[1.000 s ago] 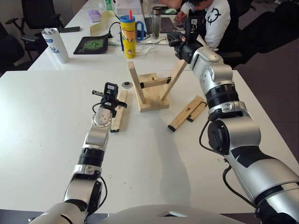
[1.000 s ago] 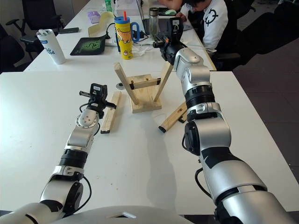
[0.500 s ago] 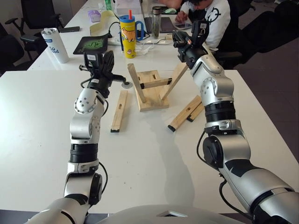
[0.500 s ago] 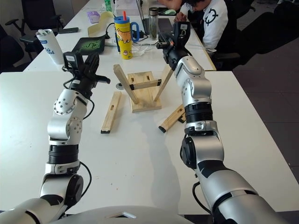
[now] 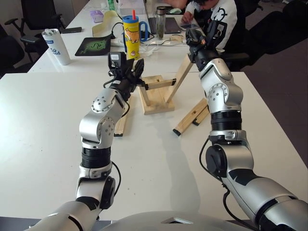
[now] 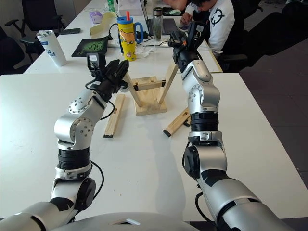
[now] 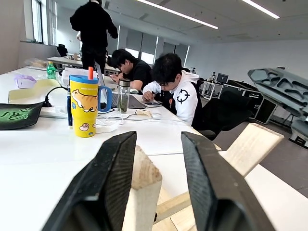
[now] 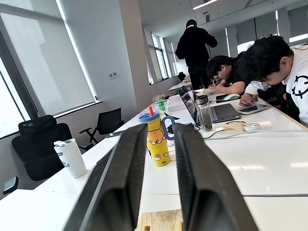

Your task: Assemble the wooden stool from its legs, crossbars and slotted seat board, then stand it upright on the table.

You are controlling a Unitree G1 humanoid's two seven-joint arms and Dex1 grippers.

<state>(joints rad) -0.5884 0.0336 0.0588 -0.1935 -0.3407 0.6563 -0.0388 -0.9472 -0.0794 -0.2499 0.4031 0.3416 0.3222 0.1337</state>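
The part-built stool lies upside down at the table's far middle: seat board (image 5: 159, 103) flat, two legs slanting up, a crossbar (image 5: 160, 84) between them. My left gripper (image 5: 129, 72) is open, its fingers (image 7: 115, 163) straddling the top of the left leg (image 7: 144, 192); one finger is against the wood, the other stands apart. My right gripper (image 5: 193, 37) hangs open just above the top of the right leg (image 5: 180, 79), with nothing between its fingers (image 8: 127, 163). A loose slotted plank (image 5: 120, 126) lies left of the stool. Two more loose pieces (image 5: 192, 115) lie to its right.
On the table behind stand a yellow cup with a straw (image 5: 131, 31), a white tumbler (image 5: 57, 46), a black mat (image 5: 98, 45) and a bottle (image 5: 161, 21). The near half of my table (image 5: 48, 144) is bare white surface.
My left arm has swung up from the loose plank and across to the top of the stool's left leg. My right gripper has risen slightly off the right leg's top.
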